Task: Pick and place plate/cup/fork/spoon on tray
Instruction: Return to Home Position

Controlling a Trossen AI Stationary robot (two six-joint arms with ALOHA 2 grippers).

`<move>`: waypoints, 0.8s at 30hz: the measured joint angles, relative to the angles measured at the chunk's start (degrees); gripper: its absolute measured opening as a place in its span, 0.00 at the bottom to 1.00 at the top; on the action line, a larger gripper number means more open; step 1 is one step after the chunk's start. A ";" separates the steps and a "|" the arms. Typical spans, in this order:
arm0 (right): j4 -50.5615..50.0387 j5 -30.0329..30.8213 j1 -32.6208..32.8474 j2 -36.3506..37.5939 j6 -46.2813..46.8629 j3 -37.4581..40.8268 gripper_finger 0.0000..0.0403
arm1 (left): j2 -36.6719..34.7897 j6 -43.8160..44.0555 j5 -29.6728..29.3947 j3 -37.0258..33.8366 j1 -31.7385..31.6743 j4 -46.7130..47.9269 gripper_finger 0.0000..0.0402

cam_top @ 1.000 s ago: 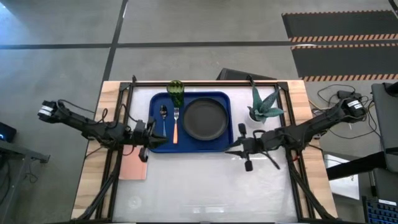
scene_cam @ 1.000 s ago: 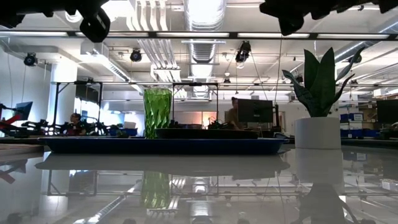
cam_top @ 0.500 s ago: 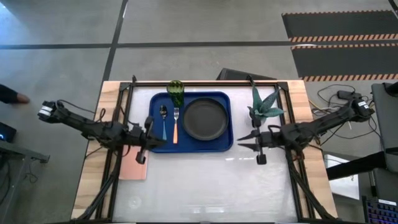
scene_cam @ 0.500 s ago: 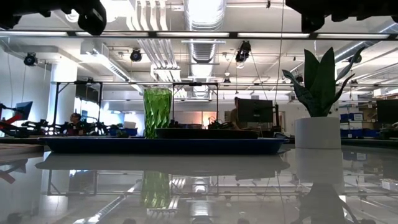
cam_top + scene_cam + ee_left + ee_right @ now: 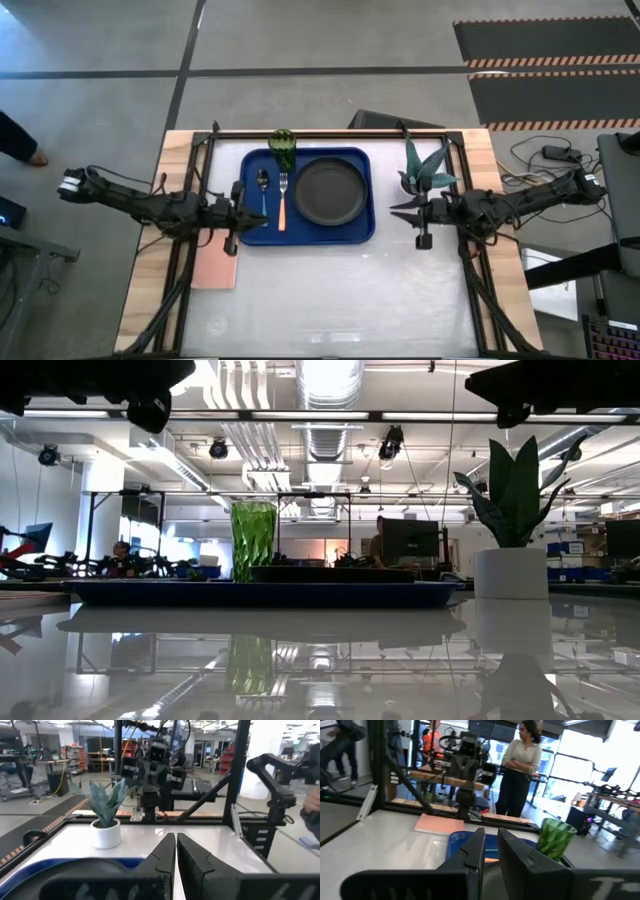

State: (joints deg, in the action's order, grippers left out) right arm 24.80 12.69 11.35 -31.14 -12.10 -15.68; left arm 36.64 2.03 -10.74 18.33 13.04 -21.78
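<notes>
The blue tray [image 5: 255,232] lies at the table's far middle. On it rest the black plate [image 5: 328,192], the green cup [image 5: 284,148] upright at its far left corner, the blue-handled spoon [image 5: 263,190] and the orange-handled fork [image 5: 283,198] side by side, left of the plate. My left gripper [image 5: 240,213] hovers at the tray's left edge, shut and empty. My right gripper [image 5: 395,209] hovers right of the tray, beside the potted plant, shut but for a narrow gap and empty. The cup also shows in the low view [image 5: 253,540] and the right wrist view [image 5: 557,840].
A spiky plant in a white pot [image 5: 425,170] stands right of the tray, close to my right gripper. A pink flat rectangle [image 5: 215,270] lies near the left edge, below my left arm. A person [image 5: 520,770] stands beyond the table's left side.
My right gripper has drawn back toward the table's right edge and a little toward the far edge, away from the tray and closer to the plant, and has risen. My left gripper has hardly moved. The things on the tray have stayed put.
</notes>
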 joint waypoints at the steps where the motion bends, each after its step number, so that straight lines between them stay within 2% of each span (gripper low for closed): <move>1: -0.02 0.00 -0.48 0.51 -0.08 0.25 0.09 | -0.04 -0.01 0.00 -0.32 -0.24 0.15 0.00; 9: -4.05 -0.63 -2.03 5.57 -0.96 0.76 0.09 | -3.59 -0.36 0.02 -5.34 -0.68 -0.26 0.00; 24: -15.25 -0.61 -2.03 17.42 -2.30 0.80 0.09 | -20.16 0.64 0.00 -17.72 -0.68 -7.07 0.00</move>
State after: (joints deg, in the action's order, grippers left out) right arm 9.55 12.08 9.32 -13.73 -14.40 -14.87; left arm 16.48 2.68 -10.74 0.61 12.36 -28.85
